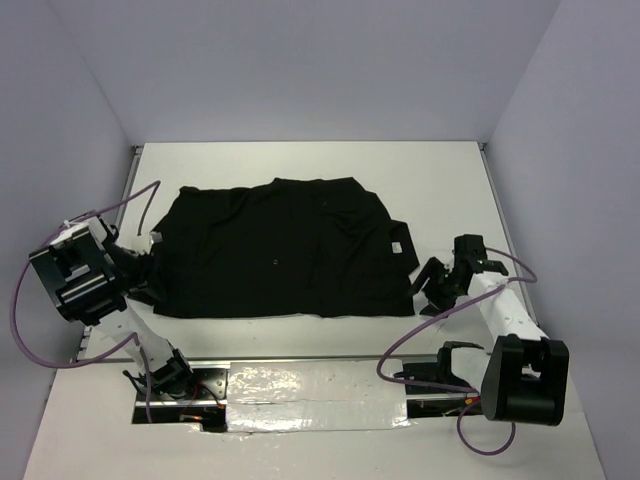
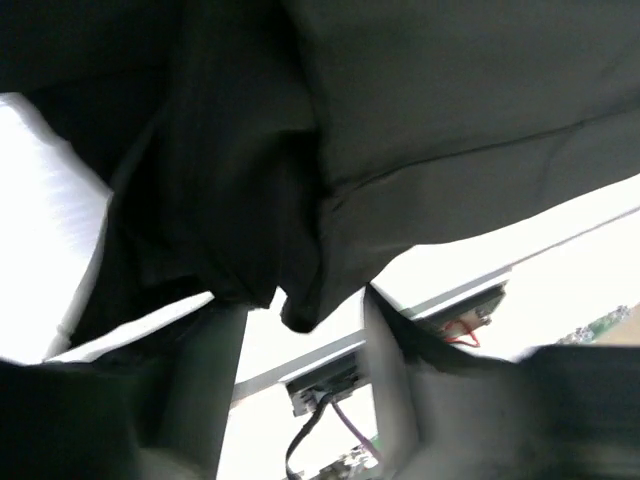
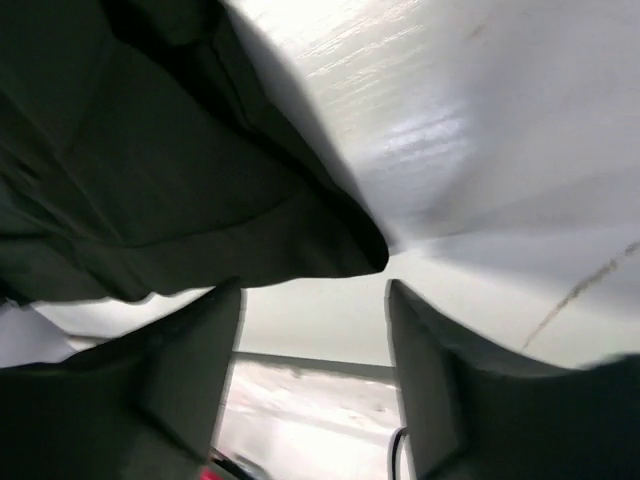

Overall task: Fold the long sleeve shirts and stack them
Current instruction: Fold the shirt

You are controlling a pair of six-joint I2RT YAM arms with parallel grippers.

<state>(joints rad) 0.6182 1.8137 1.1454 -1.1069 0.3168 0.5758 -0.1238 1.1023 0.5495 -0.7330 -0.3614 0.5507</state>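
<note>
The black long sleeve shirt lies spread flat across the middle of the white table, its small white neck label at the right edge. My left gripper is at the shirt's lower left corner. In the left wrist view that gripper stands open, and a drooping fold of the shirt hangs just at its fingertips. My right gripper is by the shirt's lower right corner. Its wrist view shows the gripper open and the shirt's edge just beyond the tips, not pinched.
A shiny taped strip runs along the near edge between the two arm bases. Purple cables loop beside each arm. White walls close in the table on the left, right and back.
</note>
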